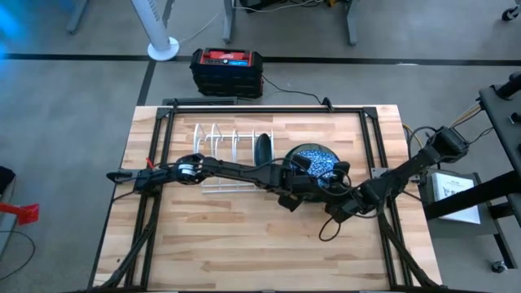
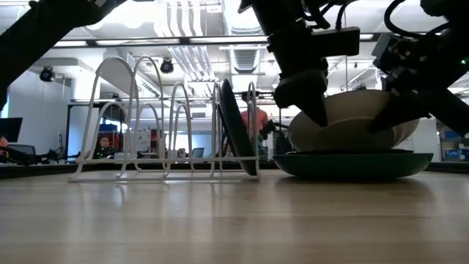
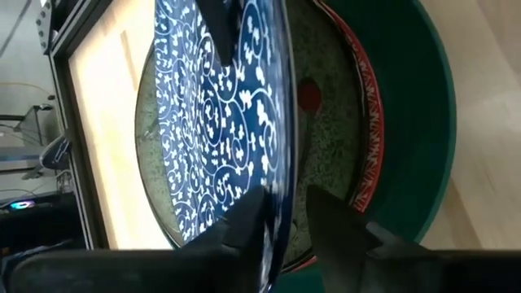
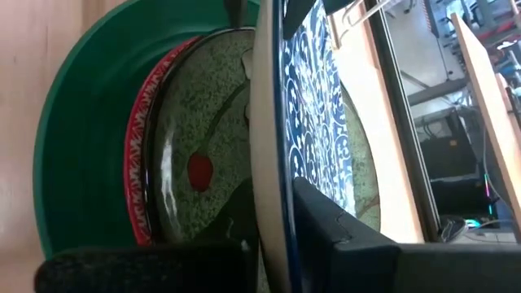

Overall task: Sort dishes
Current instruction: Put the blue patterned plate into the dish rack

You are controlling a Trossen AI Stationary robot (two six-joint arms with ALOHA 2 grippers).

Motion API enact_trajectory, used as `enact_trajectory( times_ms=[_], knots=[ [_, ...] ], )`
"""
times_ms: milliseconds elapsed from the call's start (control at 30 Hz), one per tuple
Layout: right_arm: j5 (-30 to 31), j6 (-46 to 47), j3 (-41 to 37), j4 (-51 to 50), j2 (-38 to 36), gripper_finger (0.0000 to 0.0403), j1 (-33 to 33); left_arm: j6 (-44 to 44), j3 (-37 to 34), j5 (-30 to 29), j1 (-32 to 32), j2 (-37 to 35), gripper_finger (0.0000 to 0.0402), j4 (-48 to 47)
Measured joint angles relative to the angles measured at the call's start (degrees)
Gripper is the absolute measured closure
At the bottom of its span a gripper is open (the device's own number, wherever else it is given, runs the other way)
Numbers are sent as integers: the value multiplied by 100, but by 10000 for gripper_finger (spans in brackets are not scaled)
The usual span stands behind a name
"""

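A blue plate with a white scroll pattern [image 1: 316, 163] is tipped up over a stack of dishes: a dark green plate [image 2: 352, 164] with a red-rimmed speckled plate [image 3: 326, 122] on it. My right gripper [image 4: 269, 232] is shut on the blue plate's near rim. My left gripper [image 3: 285, 224] stands open astride that rim a little further left. A dark plate [image 2: 234, 132] stands on its edge in the right end slot of the white wire rack [image 1: 224, 155]. My right gripper pinches the blue plate's near rim [image 4: 267, 175] between its two fingers, one on the patterned face and one on the white underside [image 2: 352, 121]. It comes slanting down from the table's right side. The plate's near rim is raised and its face tilts away. My left gripper has a finger on each side of the rim [image 3: 281, 195], with a gap on the underside; whether the other finger touches the face I cannot tell.
A black frame [image 1: 163, 130] runs along the table's edges. Beyond the far edge sit a black and red box [image 1: 228, 69] and a fan base [image 1: 163, 49]. Papers [image 1: 456, 191] lie off the right edge. Bare wood [image 1: 244, 244] lies on the near side.
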Motion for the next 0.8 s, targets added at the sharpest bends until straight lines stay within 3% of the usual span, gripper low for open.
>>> enact_trajectory(
  times_ms=[467,800],
  knots=[
    [-4,116,399,-358,-2,375,4,-116,-7,-586,-9,-255,163,28],
    [145,483,473,-505,-4,380,5,-242,-8,-624,-35,-609,144,-154]
  ],
)
